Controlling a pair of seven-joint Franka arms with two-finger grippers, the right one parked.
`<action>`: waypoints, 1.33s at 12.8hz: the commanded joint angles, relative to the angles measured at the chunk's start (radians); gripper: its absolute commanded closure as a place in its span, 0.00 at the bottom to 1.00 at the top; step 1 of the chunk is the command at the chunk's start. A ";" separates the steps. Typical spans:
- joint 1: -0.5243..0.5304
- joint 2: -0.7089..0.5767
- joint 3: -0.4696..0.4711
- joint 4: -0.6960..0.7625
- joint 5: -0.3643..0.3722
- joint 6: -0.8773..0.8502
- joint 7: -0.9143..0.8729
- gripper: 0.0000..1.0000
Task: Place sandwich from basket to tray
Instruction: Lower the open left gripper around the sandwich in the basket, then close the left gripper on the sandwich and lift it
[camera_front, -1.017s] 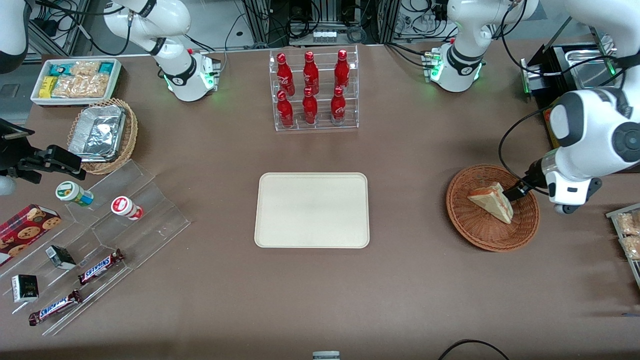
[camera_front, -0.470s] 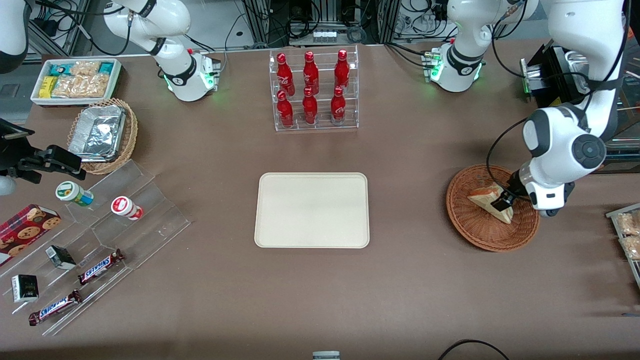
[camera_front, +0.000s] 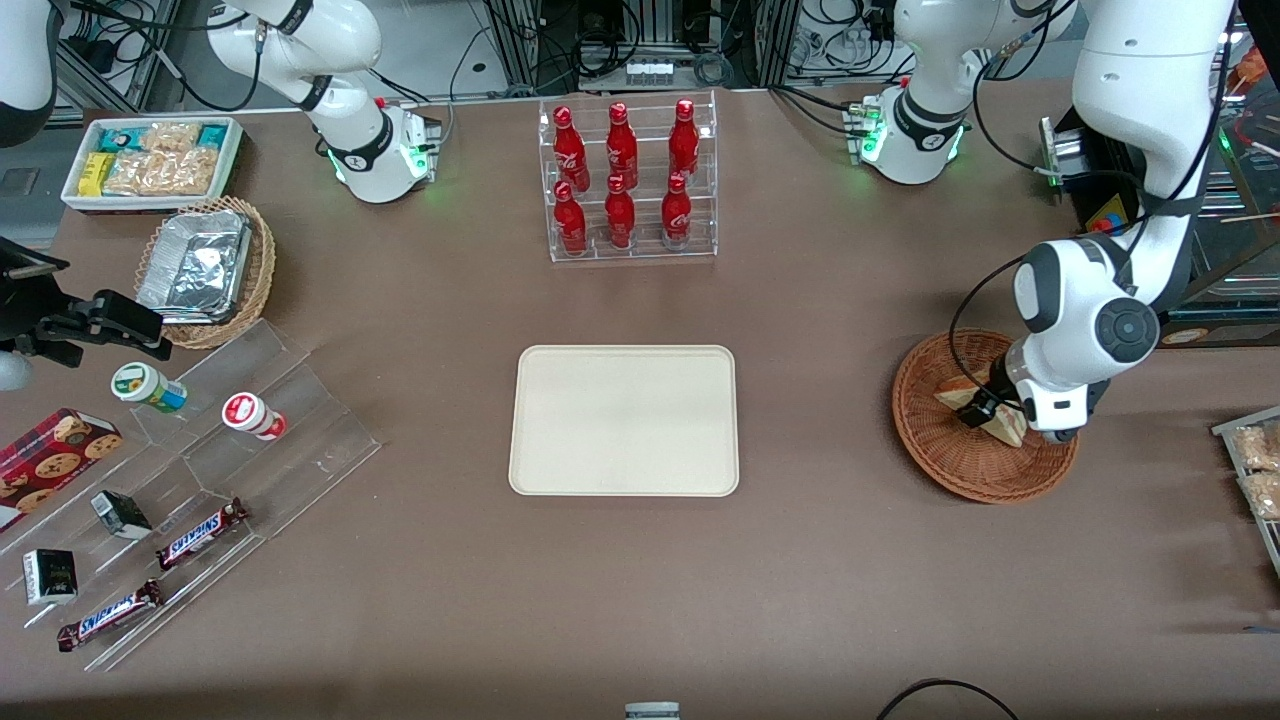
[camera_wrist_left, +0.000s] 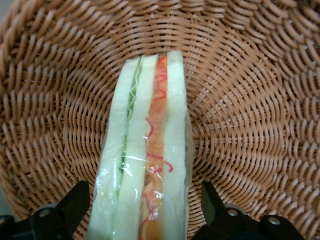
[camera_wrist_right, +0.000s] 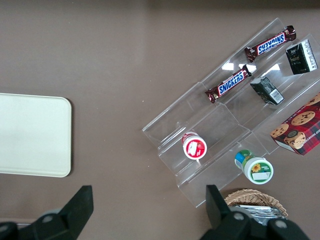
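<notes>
Brown tabletop (camera_front: 850, 560) carries everything here, and the cream tray (camera_front: 624, 420) lies flat and bare near its middle, well apart from where I am working. Toward my end of the tabletop sits the reddish wicker basket (camera_front: 940, 455), round and shallow, with my wrist lowered into it.

Inside the basket stands the sandwich (camera_wrist_left: 145, 165), resting on the weave with its striped cut edge turned up toward my wrist camera, green filling along one seam and red along the other. Its long axis runs straight away from my pincer (camera_wrist_left: 145, 220), so the two broad bread faces point outward toward my fingers.

My pincer is spread wide, one fingertip (camera_wrist_left: 75, 200) on each side of the wedge's near end, each with a sliver of basket showing between it and the bread. I judge the straddle is set: closing should press the flat faces squarely. The wrapped bread looks soft, so a gentle squeeze seems wise before lifting and carrying toward the tray.
</notes>
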 joint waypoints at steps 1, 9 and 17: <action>-0.005 -0.005 0.003 0.003 0.006 -0.002 -0.007 0.31; -0.057 -0.077 0.000 0.153 0.014 -0.307 -0.008 0.57; -0.181 -0.015 -0.016 0.400 -0.001 -0.399 -0.005 0.65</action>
